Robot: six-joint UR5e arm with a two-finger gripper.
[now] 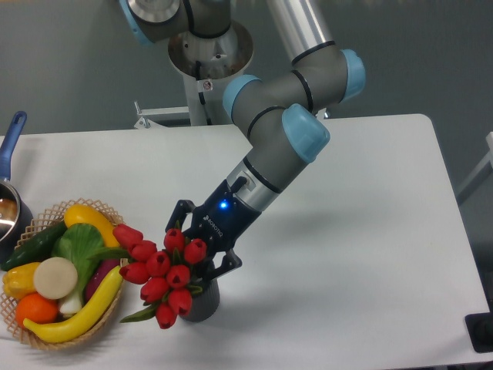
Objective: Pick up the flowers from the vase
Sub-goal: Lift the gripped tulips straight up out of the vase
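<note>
The flowers [164,271], a bunch of red tulip buds with green leaves, stand in the small dark grey ribbed vase [203,304] near the table's front edge and lean to the left over the basket's rim. My gripper [199,245] reaches down from the upper right and sits right behind the top of the bunch. Its dark fingers [179,211] are spread apart on either side of the upper buds. The fingertips are hidden behind the buds, and I cannot tell whether they touch the flowers. The vase rests on the table.
A wicker basket [51,340] with vegetables and fruit, including a yellow banana [79,312], stands at the front left, touching the leaning bunch. A blue-handled metal pot [9,202] is at the left edge. The arm's base stands behind the table.
</note>
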